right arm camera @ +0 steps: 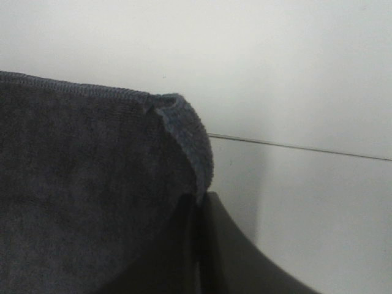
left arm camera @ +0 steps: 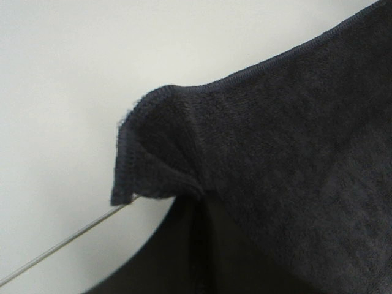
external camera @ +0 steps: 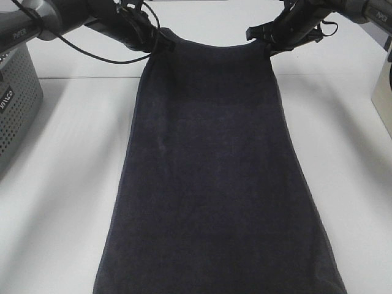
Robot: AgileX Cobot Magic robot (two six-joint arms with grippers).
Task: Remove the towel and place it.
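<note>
My left fingers (external camera: 164, 41) and right fingers (external camera: 264, 41) each pinch a top corner of the towel (external camera: 214, 177), so I should keep them level and lower it flat.

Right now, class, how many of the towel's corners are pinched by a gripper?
2. The left gripper holds one far corner of the towel, the right gripper holds the other. The two near corners lie outside the exterior high view, so they cannot be checked.
</note>
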